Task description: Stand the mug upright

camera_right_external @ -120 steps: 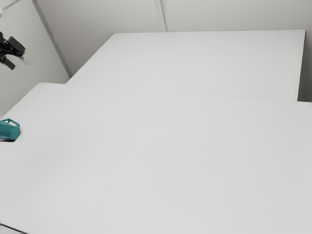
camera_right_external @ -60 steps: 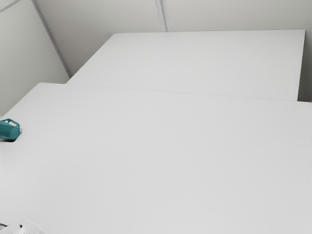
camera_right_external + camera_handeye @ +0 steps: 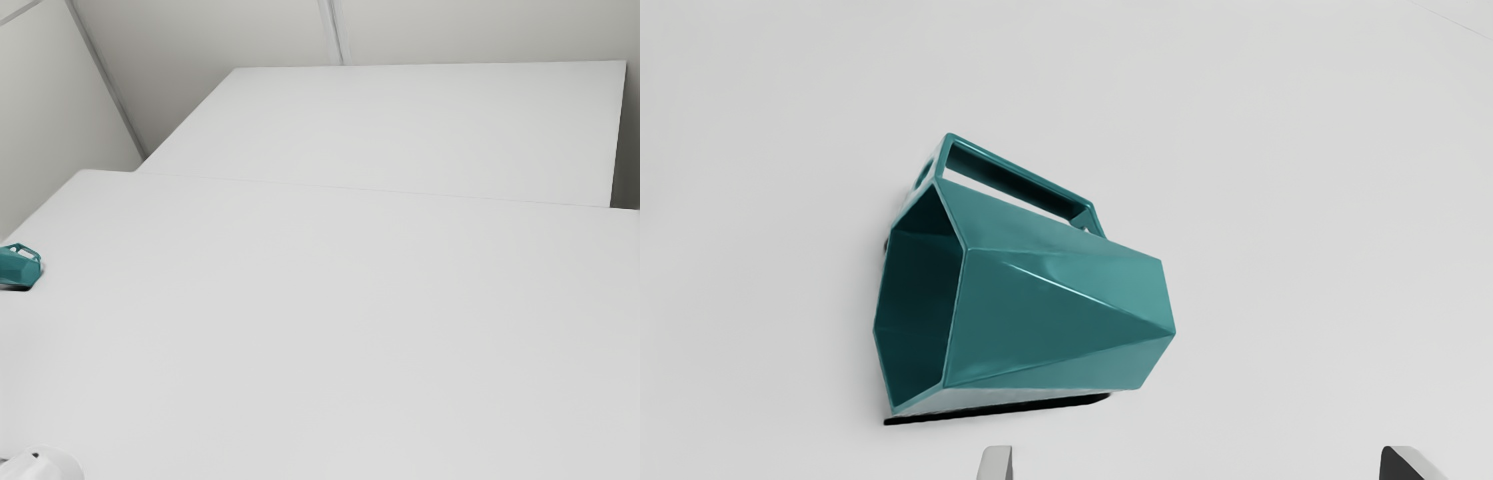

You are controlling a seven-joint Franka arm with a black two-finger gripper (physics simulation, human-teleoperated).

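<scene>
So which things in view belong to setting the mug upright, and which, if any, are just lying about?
Part of the job:
- teal mug, lying on its side
- gripper, open

Just surroundings:
- white table under the mug
- farther white surface
- wall behind

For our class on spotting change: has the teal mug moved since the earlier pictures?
No. In the exterior view, the mug lies on its side, placed just as before relative to the table edge.
</scene>
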